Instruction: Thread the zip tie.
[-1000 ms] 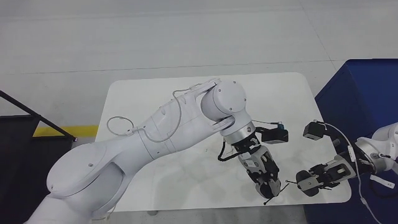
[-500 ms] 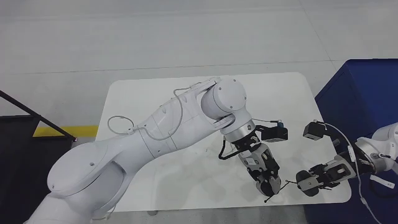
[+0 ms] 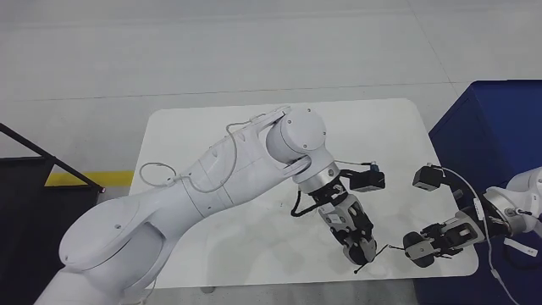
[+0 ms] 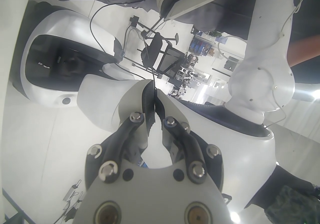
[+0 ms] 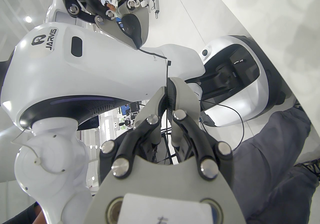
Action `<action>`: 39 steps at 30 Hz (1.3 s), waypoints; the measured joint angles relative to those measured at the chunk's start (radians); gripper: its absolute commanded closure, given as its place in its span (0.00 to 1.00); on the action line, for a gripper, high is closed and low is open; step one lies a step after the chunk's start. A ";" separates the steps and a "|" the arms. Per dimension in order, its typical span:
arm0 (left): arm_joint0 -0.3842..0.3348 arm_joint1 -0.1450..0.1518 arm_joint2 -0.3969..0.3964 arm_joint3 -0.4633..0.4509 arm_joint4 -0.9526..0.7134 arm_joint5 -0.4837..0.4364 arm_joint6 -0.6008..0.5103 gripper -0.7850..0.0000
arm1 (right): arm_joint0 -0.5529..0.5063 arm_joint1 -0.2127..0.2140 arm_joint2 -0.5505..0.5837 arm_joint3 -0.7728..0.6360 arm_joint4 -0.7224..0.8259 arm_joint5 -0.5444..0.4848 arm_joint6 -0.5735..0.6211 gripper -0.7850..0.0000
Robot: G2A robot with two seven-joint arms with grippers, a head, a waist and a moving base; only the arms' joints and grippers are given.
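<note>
The zip tie (image 3: 385, 252) is a thin black strap held in the air between both grippers, above the table's front right corner. My left gripper (image 3: 364, 257) is shut on one end of it; in the left wrist view the strap (image 4: 152, 76) rises out of the closed fingertips (image 4: 150, 91). My right gripper (image 3: 412, 250) is shut on the other end, just below the small square head (image 5: 169, 62). In the right wrist view the left gripper (image 5: 137, 46) holds the tail, which bends over to the head. Whether the tail passes through the head I cannot tell.
The white table (image 3: 212, 152) stretches back and left of the grippers, and its front edge (image 3: 279, 286) lies just below them. A blue bin (image 3: 500, 152) stands off the right side, beside the right arm.
My left arm has shifted slightly to the left, carrying its end of the zip tie with it. The right arm has kept still.
</note>
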State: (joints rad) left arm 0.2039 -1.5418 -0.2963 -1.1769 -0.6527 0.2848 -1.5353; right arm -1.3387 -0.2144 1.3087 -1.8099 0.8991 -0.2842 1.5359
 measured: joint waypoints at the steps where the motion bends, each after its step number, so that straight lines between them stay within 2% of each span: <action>1: 0.000 0.001 0.001 0.000 -0.001 0.000 0.000 1.00 | 0.000 0.000 0.000 0.000 0.000 0.000 0.000 1.00; 22: -0.013 -0.004 0.017 -0.012 -0.027 -0.001 -0.001 1.00 | 0.000 0.000 0.000 0.000 0.000 0.000 0.000 1.00; 39: -0.021 -0.022 0.038 0.035 -0.044 -0.014 -0.001 1.00 | 0.000 0.000 0.000 0.000 0.000 0.000 0.000 1.00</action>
State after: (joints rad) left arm 0.1825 -1.5642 -0.2582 -1.1418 -0.6964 0.2706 -1.5359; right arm -1.3387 -0.2144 1.3087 -1.8099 0.8991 -0.2842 1.5359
